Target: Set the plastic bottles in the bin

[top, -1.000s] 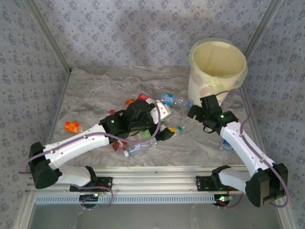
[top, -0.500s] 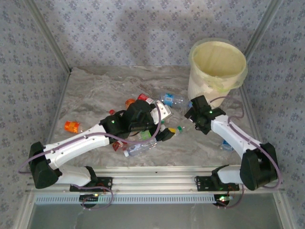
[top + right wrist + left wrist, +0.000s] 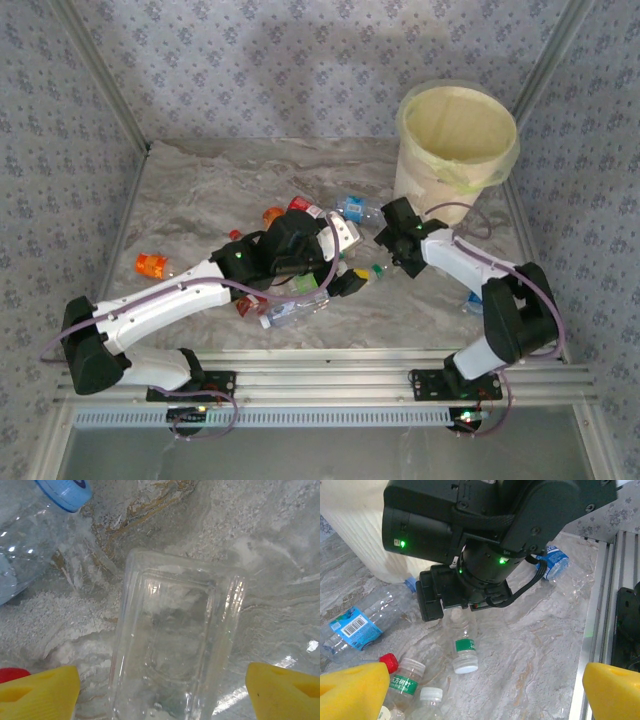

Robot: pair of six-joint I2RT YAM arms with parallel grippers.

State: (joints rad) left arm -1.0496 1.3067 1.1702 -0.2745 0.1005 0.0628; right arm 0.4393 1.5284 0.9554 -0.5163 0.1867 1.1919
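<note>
Marble-patterned table [image 3: 200, 190], enclosed by wallpaper with a small floral print.

Bin [image 3: 420, 190]: upright at the far right corner, with a liner over its rim.

Plastic bottles [image 3: 295, 310]: clustered mid-table beneath the arms. An orange bottle [image 3: 152, 265] lies apart at the left, and a blue-labelled bottle [image 3: 552, 562] near the right edge.

Progress, as judged: early, with most of the stock lying on the table.

Right gripper [image 3: 160, 690]: fingers spread, straddling a clear bottle [image 3: 175, 645] that lies flat between them and is not yet pinched. The bin stands just beyond.

Left gripper [image 3: 480, 695]: spread wide and empty, hovering over capped bottles beside that spot.
</note>
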